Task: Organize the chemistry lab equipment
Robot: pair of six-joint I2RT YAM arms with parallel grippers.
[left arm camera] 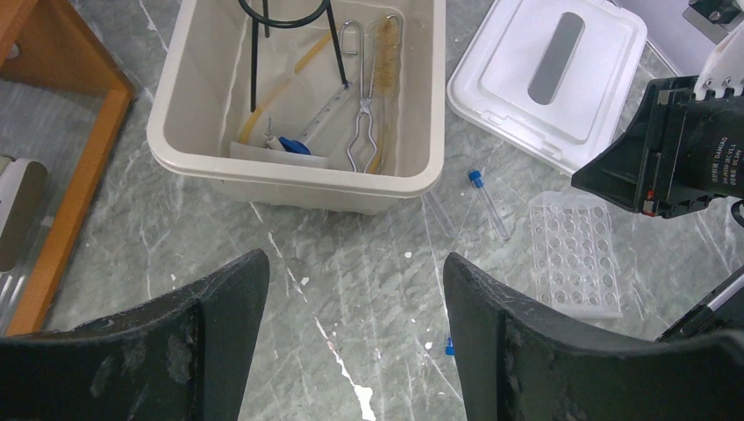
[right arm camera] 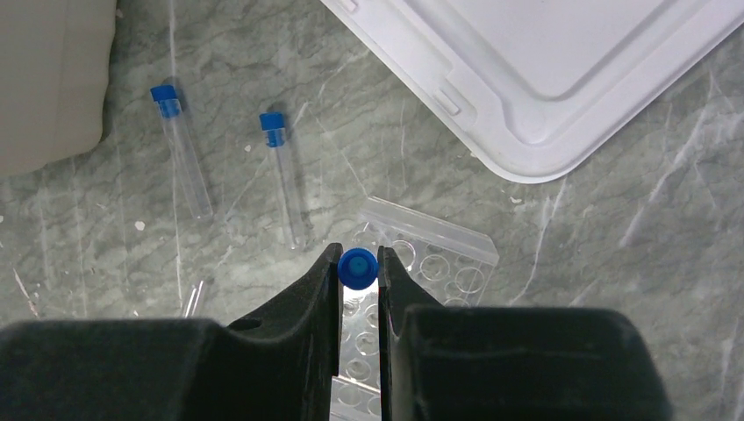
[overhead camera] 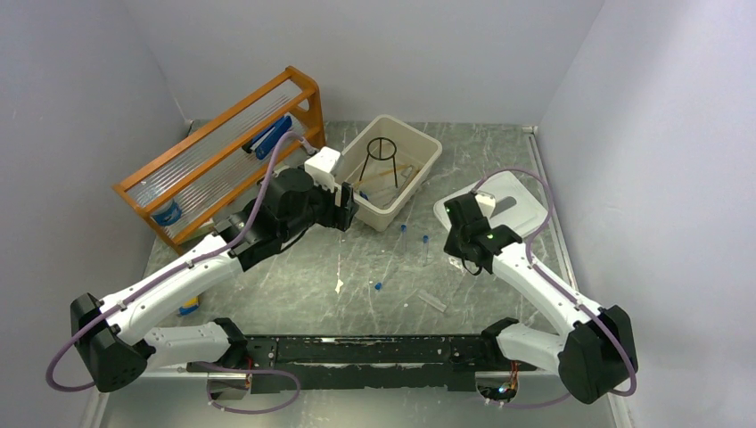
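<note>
Over clear well tray (right arm camera: 443,254), R gripper (right arm camera: 359,256) clamps blue-capped vial (right arm camera: 357,270); 2 loose vials (right arm camera: 274,128) nearby; L gripper (left arm camera: 355,289) open.

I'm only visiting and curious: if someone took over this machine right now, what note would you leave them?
Left gripper: open, empty, hovering near the tub.
Right gripper: shut on a vial, above the clear tray.
Done: tripod, tongs, brush and tubing are in the tub.
Left: at least two loose vials lie on the table beside the tray. The lid is off, lying by the tub.
</note>
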